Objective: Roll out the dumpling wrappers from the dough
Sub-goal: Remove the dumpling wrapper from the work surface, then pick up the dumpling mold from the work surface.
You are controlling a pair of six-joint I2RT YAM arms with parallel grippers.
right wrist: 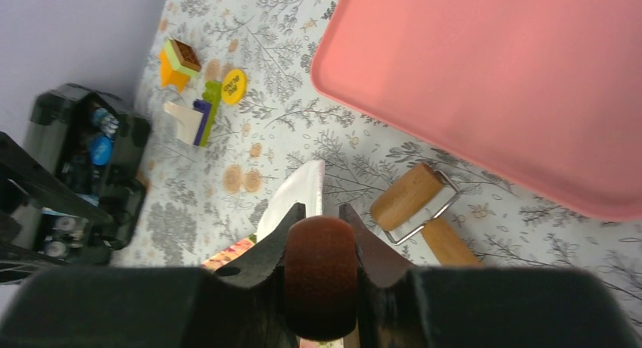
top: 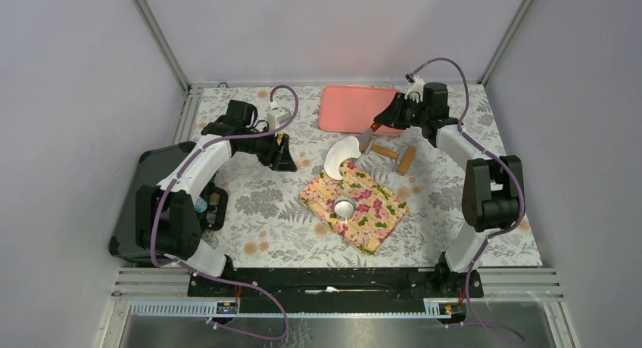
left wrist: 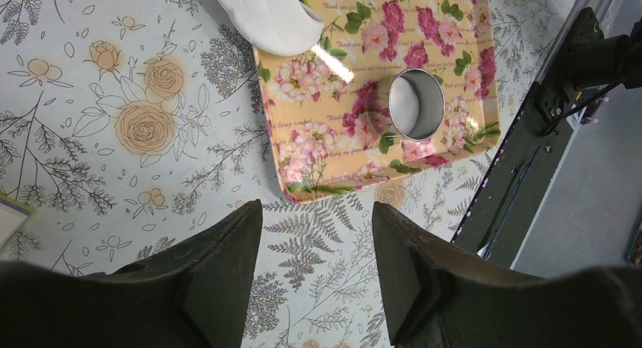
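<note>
**Soft dough half off the board, a tool tip right at its edge**

The dough [top: 340,157] lies as a thin white sheet with a round notch; it drapes over the far corner of the floral board [top: 382,212], part on the board and part on the worktop [top: 257,204] cloth; the steel ring cutter [top: 344,206] stands upright near the board's middle, apart from the dough.

The right gripper [right wrist: 319,242] is clamped narrow on a red-brown handle [right wrist: 319,276], at the near edge of the pink tray [top: 344,110]; the working end is hidden from the wrist camera, and from above a grey tip seems to reach close to the dough's far edge. The left gripper [left wrist: 318,265] stands wide with nothing between its fingers, over the worktop left of the board.

Likely trouble, as I judge it:
- a push from the held tool could fold or stretch the overhanging sheet rather than slide it; soft dough may cling to the cloth;
- the tip could gouge the edge if it comes in steep;
- nothing steadies the board, so it may skate and carry the cutter with it;
- the wooden roller [top: 395,157] lies just beside the right wrist's path; a low swing could knock it into the dough.
</note>
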